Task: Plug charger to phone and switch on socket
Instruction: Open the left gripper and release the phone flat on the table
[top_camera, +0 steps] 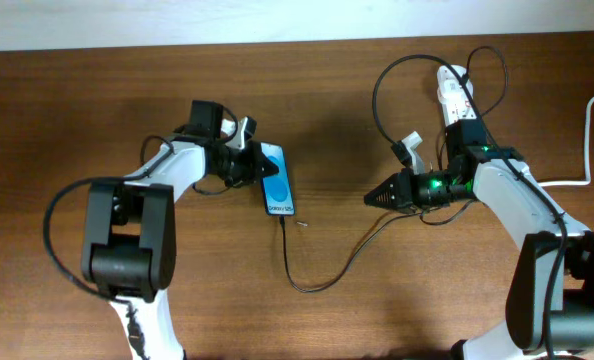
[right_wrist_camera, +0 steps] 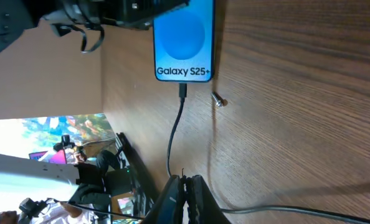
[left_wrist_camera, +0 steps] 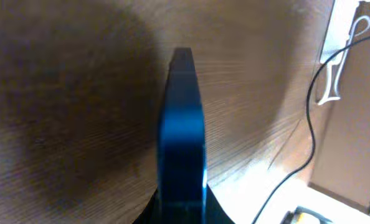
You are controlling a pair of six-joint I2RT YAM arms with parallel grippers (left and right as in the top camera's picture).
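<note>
Pinching the top end of the phone (top_camera: 278, 182) with the left gripper (top_camera: 255, 165), fingers closed tight on it. Shows up edge-on in the left wrist view, as a thin blue strip sticking straight out from between the fingers. Glows bright blue, with dark "Galaxy S25+" words at the end far from the left gripper.

Holding nothing in the right gripper (top_camera: 370, 200), fingers pressed flat together. Points straight at the phone, well apart from it, with bare brown table (top_camera: 77, 100) in between.

Can see the small tip of the charger (right_wrist_camera: 182, 91) pushed into the phone's bottom end, the end nearest the right gripper. Runs from there as a thin black line back toward the right gripper, then slips out of sight just beside the closed fingertips. Cannot tell whether touching them. Loops on behind the right gripper toward the socket (top_camera: 455, 95).

Can spot the white socket behind the right gripper and off to one side, past the wrist. Too small to tell about its switch.

Can also see a tiny shiny metal bit (right_wrist_camera: 218, 99) lying just beside the plugged tip, out in front of the right gripper.
</note>
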